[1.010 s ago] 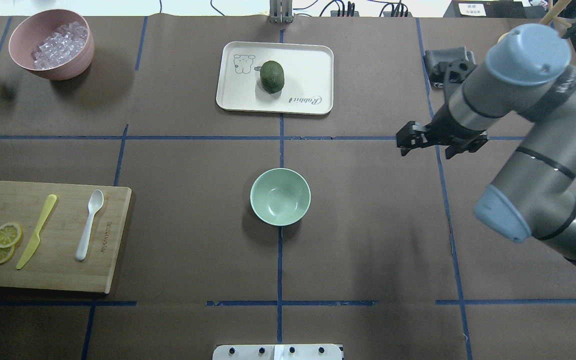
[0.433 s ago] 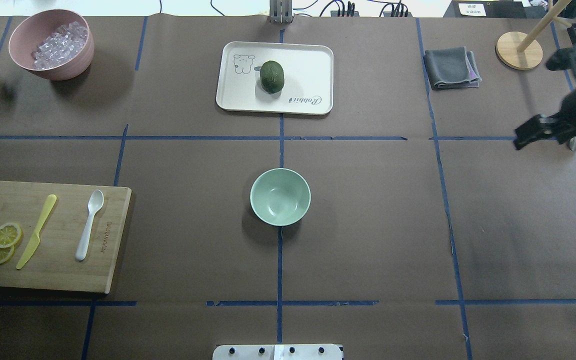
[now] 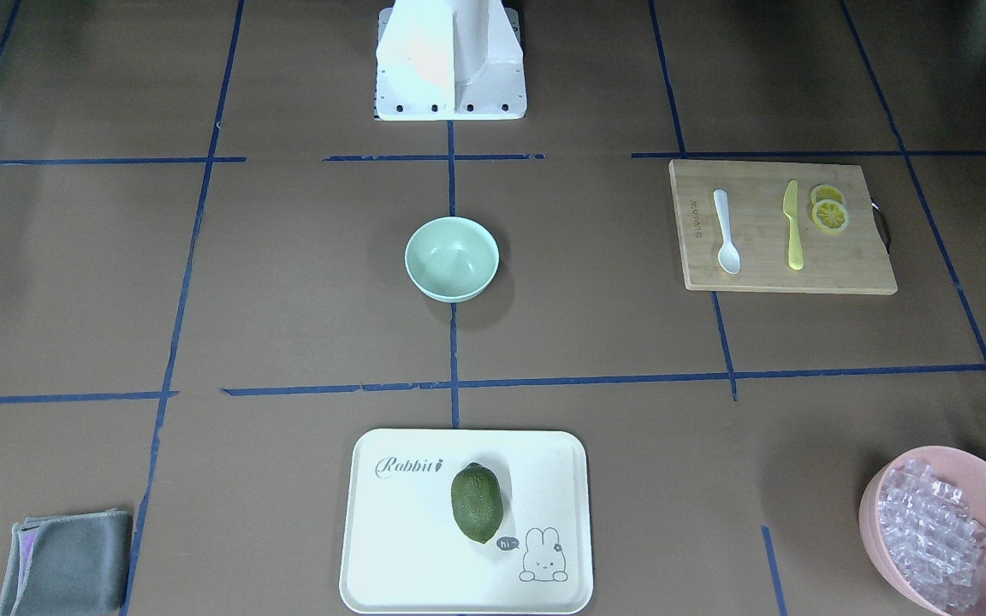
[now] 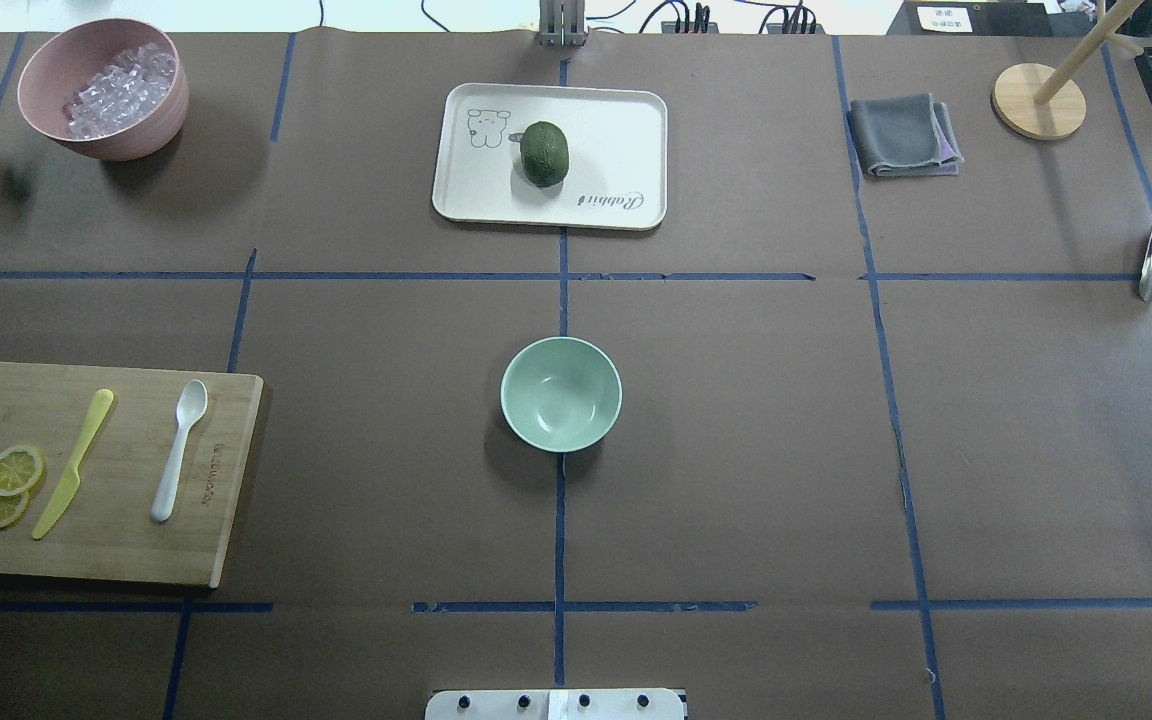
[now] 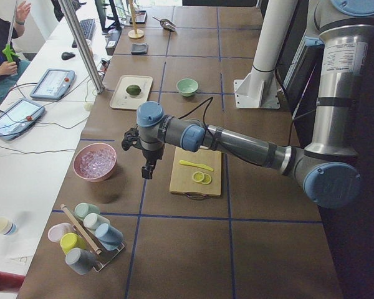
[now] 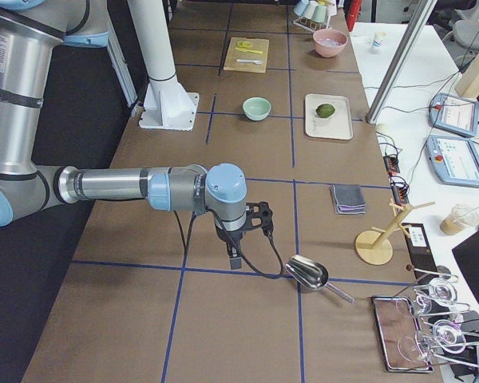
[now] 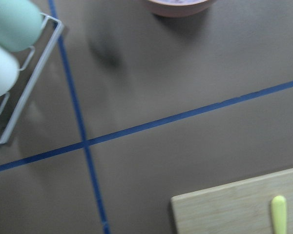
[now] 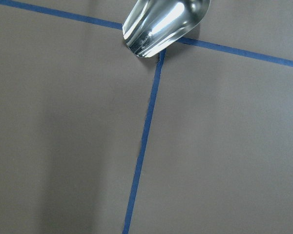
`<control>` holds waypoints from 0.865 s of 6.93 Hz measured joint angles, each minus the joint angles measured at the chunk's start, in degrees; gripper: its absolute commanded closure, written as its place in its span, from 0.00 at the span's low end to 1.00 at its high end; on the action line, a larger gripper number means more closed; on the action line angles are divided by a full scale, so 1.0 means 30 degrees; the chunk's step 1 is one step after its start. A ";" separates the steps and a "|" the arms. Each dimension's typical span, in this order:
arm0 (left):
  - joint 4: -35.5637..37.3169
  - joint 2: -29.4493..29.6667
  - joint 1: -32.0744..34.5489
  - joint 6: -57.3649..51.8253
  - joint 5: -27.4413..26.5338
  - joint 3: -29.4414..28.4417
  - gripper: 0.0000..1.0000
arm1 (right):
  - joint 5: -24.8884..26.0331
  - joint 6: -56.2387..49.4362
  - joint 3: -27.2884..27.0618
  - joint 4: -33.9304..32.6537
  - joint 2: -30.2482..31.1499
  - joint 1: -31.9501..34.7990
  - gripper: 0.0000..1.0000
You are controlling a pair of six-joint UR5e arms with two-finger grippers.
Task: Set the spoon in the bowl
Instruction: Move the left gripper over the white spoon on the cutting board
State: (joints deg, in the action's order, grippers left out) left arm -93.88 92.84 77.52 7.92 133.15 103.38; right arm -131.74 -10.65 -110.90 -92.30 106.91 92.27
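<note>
White spoon (image 4: 179, 450) lies on a wooden cutting board (image 4: 126, 545) at my left, beside a yellow knife (image 4: 74, 463) and well apart from the mint-green bowl (image 4: 561, 393) at the centre of the desk (image 4: 736, 450). My left end effector (image 5: 148, 169) hangs near the board, and my right end effector (image 6: 234, 259) near a metal scoop (image 6: 307, 274). Both are wide open.

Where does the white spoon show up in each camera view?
Front-facing: spoon right of centre, on the cutting board's left part.
Overhead: lower left, on the board's right part.
Exterior left: not visible; the left arm covers that part of the board.
Exterior right: tiny, top centre, on the board.
Left wrist: not in it.
Right wrist: not in it.
Shared landmark: the yellow knife beside it on the board.
</note>
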 measured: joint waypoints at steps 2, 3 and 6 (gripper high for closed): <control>-0.2140 0.0426 -0.2735 0.4807 -0.1067 0.0037 0.00 | -0.0014 0.0811 0.0006 0.0109 0.0013 0.0069 0.00; -0.3544 0.0435 -0.4561 0.7696 -0.2144 0.0080 0.00 | -0.0024 0.0963 -0.0005 0.0136 0.0001 0.0068 0.00; -0.5405 -0.0098 -0.9407 1.3984 -0.5088 0.1302 0.00 | -0.0044 0.1010 -0.0020 0.0125 0.0020 0.0064 0.00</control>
State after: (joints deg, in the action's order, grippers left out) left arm -110.10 92.54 49.30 49.87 117.89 107.29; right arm -131.87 -7.62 -110.96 -91.92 106.97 92.46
